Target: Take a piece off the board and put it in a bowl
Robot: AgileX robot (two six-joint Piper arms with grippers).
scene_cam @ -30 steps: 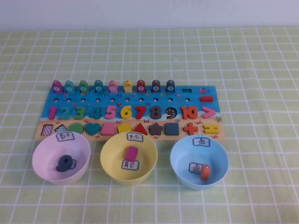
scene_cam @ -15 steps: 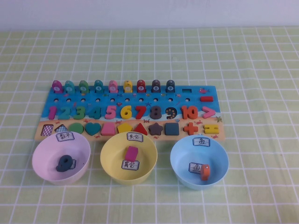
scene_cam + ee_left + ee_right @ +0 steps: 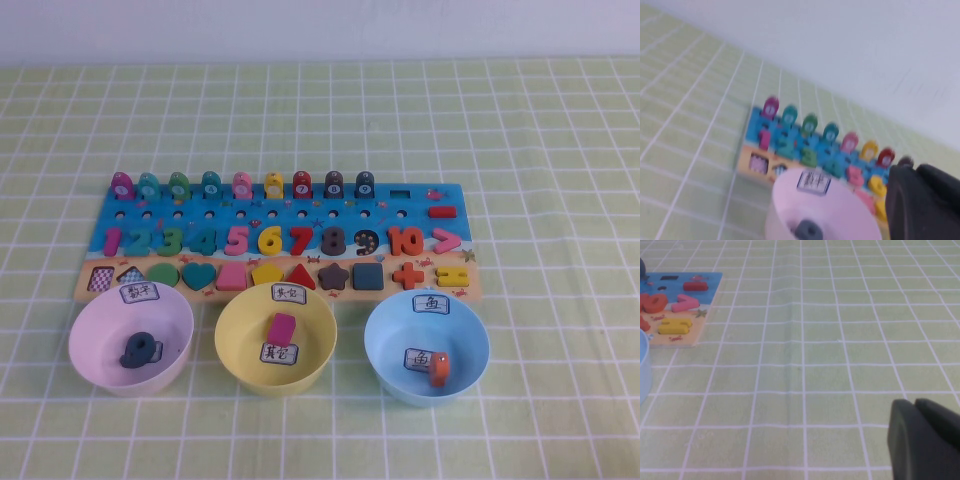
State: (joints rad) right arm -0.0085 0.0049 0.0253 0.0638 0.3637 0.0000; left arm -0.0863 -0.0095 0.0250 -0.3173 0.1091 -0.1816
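Between picks, by my read: neither arm shows in the high view. Left pincer (image 3: pixel 925 200) hangs near the pink bowl (image 3: pixel 130 340); right pincer (image 3: pixel 925 440) over bare table (image 3: pixel 560 150) right of the board (image 3: pixel 280 215). Open or clenched: both clenched.

Count: three bowls, pink, yellow (image 3: pixel 276 338), blue (image 3: pixel 427 347), one piece in each. Board keeps nine pegs, numbers 1–8 and 10.

Next: reach, pick one piece.
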